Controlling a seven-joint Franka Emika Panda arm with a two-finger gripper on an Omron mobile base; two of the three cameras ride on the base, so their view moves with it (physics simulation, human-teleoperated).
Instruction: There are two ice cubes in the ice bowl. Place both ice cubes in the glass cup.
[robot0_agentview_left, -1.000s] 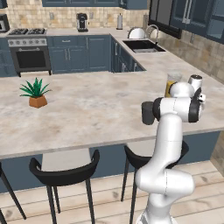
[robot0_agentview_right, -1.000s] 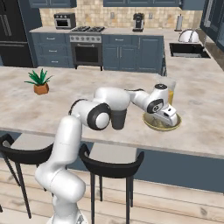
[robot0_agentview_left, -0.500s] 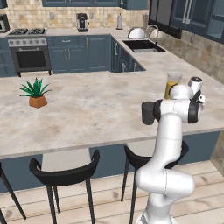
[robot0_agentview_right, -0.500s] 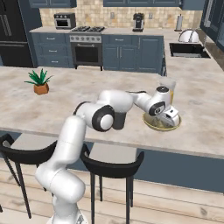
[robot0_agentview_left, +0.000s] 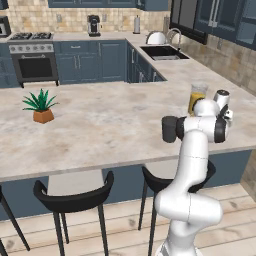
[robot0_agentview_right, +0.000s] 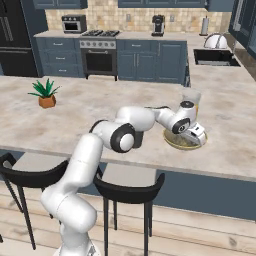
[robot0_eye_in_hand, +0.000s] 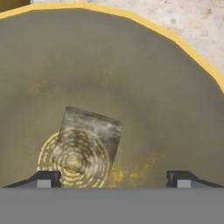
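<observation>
The hand (robot0_eye_in_hand: 113, 178) hung low inside the ice bowl (robot0_eye_in_hand: 175, 87), its two dark fingertips (robot0_eye_in_hand: 43, 178) spread wide apart and holding nothing. Between them, closer to one tip than the other, an ice cube (robot0_eye_in_hand: 89, 131) lay on the bowl's olive floor, a greyish translucent block turned at a slant, partly over a ring pattern at the bowl's centre. I could make out only that one cube from there; where the second one was, I could not tell.

From behind the arm, the ice bowl (robot0_agentview_right: 181, 143) sat on the pale stone counter (robot0_agentview_right: 100, 107) near its front edge, and the glass cup (robot0_agentview_right: 190, 99) stood just beside the bowl on its far side, with an amber tint low in it.

The cube looked small, hard and light, and I judged it slippery, likely to skate across the bowl's smooth bottom if nudged off-centre. The sensible hold seemed to be across two flat opposite faces, with the fingers square to the slanted block rather than catching its corners, and squeezed only gently.
</observation>
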